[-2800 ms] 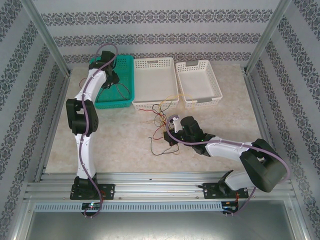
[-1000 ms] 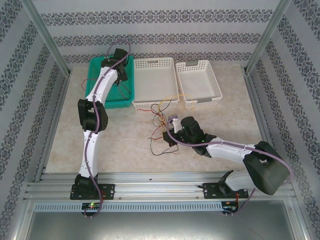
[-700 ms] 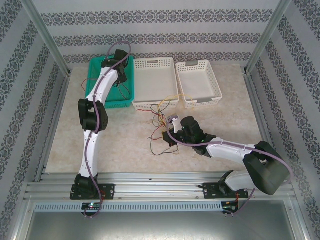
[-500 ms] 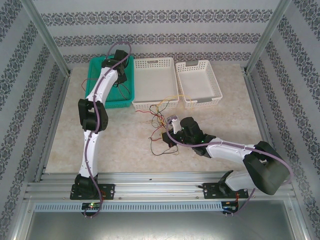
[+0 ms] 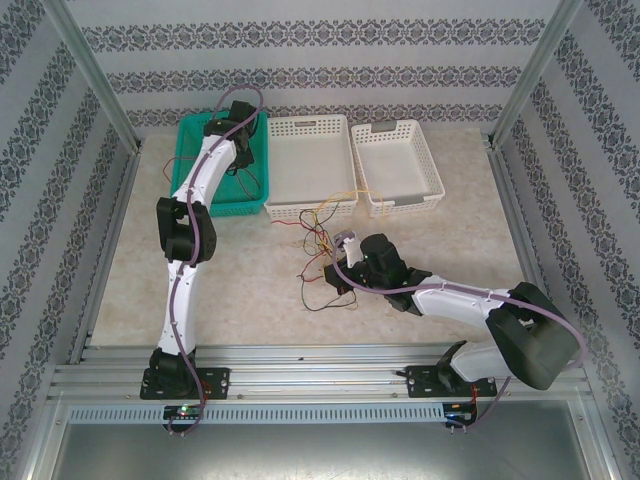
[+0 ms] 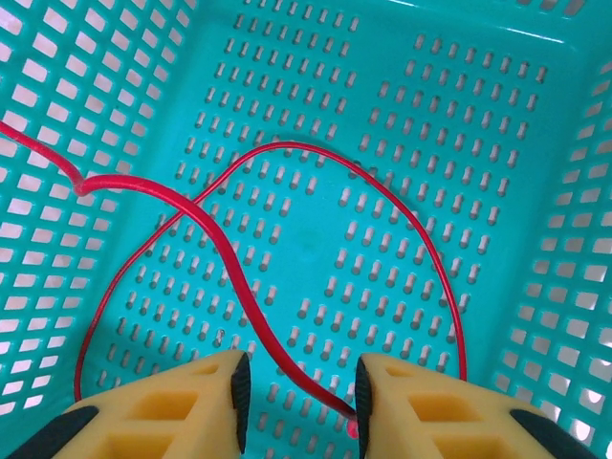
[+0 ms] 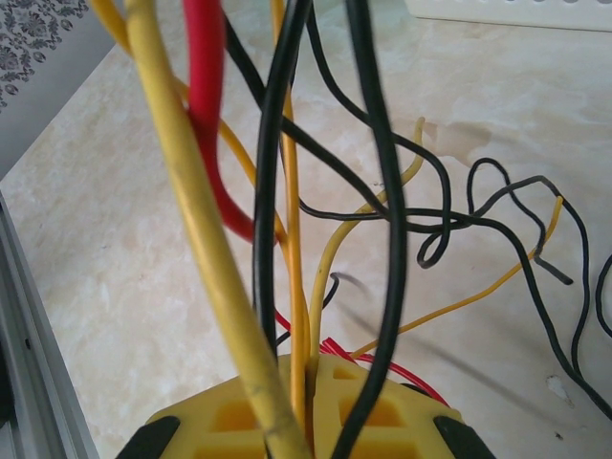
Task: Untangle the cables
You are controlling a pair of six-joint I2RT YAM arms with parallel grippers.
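Red, yellow, black thin cables (image 7: 206, 96): judged limp, light; right gripper (image 7: 311, 378) pinches them, left gripper (image 6: 298, 392) spread. Best grasped near ends, twelve o'clock.

I assess this as a robotics lab test cell. Evidence: an aluminium extrusion frame (image 5: 320, 362) around the bench, printed backdrop panels (image 5: 320, 75) on three sides, left arm (image 5: 185, 230) and right arm (image 5: 450, 295) bolted to it, and plastic baskets (image 5: 405, 205) on a marble-look tabletop (image 5: 450, 240).
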